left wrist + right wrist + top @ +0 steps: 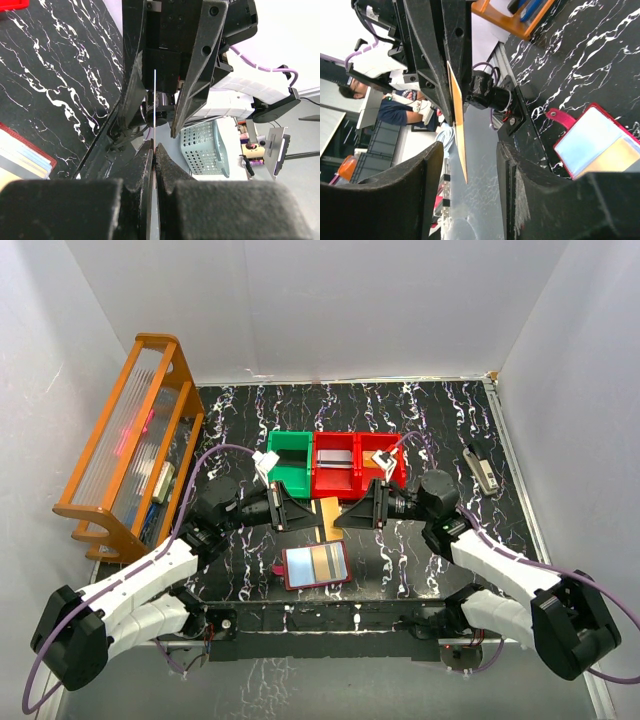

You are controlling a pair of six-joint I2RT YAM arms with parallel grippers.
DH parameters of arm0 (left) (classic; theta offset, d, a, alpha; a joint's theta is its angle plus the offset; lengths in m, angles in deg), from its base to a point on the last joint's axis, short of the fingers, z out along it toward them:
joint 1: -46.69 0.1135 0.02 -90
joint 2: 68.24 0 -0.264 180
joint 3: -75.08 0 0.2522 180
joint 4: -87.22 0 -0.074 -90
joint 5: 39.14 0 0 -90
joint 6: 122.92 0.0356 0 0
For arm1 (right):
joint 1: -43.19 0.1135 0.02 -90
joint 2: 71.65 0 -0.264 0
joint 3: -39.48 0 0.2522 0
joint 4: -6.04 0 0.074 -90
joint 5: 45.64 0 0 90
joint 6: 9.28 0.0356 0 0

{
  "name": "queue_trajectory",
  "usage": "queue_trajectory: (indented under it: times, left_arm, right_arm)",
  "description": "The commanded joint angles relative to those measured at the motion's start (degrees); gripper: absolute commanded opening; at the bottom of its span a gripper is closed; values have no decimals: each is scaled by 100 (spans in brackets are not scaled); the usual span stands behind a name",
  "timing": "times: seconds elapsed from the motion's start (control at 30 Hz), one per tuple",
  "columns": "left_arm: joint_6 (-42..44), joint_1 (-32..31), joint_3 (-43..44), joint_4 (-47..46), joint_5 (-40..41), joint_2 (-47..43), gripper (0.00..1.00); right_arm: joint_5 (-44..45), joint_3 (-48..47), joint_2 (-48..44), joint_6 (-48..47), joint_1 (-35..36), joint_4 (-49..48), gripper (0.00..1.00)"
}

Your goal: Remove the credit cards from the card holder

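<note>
Clearly the left end effector is pinched tight on a gold credit card, held flat above the worktop. The right end effector straddles it, jaws apart and not touching. A mistimed handover could let it slip and drop. The card holder lies open beneath, tan cards showing in its sleeves. The red bins behind hold cards.

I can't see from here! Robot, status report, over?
Left gripper shut on credit card. Right gripper open around it. Card holder lies open nearby. Nothing blocking.
</note>
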Motion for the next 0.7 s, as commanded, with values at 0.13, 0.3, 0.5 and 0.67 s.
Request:
queue_trajectory:
  times: [0.13, 0.3, 0.5, 0.67]
  left_arm:
    - [-22, -21, -10, -280, -245, -47, 0]
    - [9, -21, 57, -165, -321, -10, 0]
    - [63, -21, 96, -55, -284, -88, 0]
    - [94, -21, 154, 25, -209, -159, 0]
  right_arm:
    - [-102, -228, 17, 152, 174, -534, 34]
    - [-2, -14, 45, 601, 203, -1194, 31]
    - [85, -71, 232, 792, 282, -1544, 22]
    - [-3, -38, 219, 742, 293, -1471, 18]
